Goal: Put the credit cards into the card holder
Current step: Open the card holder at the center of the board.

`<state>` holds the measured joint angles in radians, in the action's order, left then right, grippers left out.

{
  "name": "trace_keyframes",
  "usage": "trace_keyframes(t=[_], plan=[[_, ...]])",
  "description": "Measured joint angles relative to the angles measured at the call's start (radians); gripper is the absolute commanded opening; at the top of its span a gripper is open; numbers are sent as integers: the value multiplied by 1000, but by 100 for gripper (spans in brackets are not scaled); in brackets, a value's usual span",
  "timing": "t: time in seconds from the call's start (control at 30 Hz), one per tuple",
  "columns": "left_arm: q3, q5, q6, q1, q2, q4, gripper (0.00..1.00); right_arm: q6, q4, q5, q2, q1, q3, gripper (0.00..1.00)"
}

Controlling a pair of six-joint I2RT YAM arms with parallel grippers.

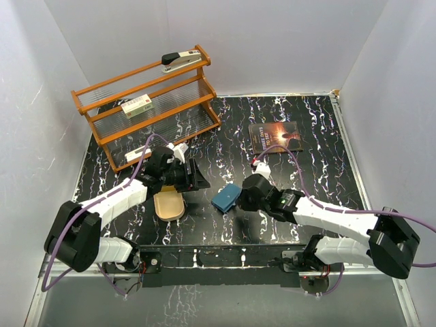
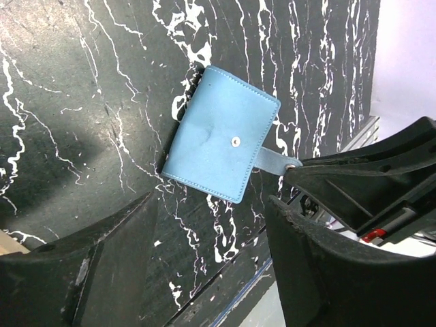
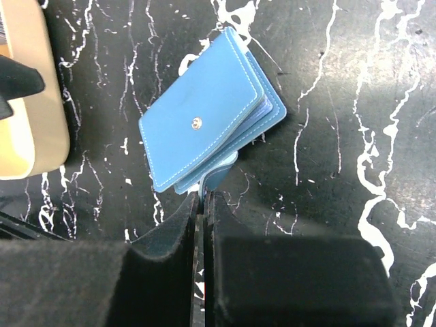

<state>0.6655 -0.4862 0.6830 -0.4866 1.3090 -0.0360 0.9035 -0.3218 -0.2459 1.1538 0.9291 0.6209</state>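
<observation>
The blue card holder [image 1: 225, 198] lies closed-looking on the black marbled table, its snap stud facing up; it also shows in the left wrist view [image 2: 221, 133] and the right wrist view [image 3: 201, 116]. My right gripper [image 1: 240, 194] [image 3: 203, 197] is shut on its little snap tab [image 3: 219, 169]. My left gripper [image 1: 197, 180] [image 2: 211, 272] is open and empty, just left of the holder and above the table. No credit card shows plainly; a greyish sliver [image 3: 4, 27] lies at the tan tray's edge, and I cannot tell what it is.
A tan oblong wooden tray [image 1: 169, 206] lies under the left gripper. An orange rack [image 1: 146, 109] stands at the back left with a stapler [image 1: 182, 61], a white-green box [image 1: 136, 105] and a small white flat thing [image 1: 136, 155]. A dark book [image 1: 275, 136] lies at the back right.
</observation>
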Motion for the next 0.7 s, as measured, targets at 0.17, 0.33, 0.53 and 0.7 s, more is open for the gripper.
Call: trace_keyframes(t=[0.17,0.33,0.53,0.7], plan=[[2,3,-19,0,-5,21,63,-62,10,21,-16,0,19,0],[4,6,-28,0,-23,45,64,-121,28,80,-11,-1,74,0],[13,23,-29,0,-39,66,64,-163,107,145,70,-1,141,0],[14,41,-31,0,-43,79,63,-189,124,153,136,-2,163,0]])
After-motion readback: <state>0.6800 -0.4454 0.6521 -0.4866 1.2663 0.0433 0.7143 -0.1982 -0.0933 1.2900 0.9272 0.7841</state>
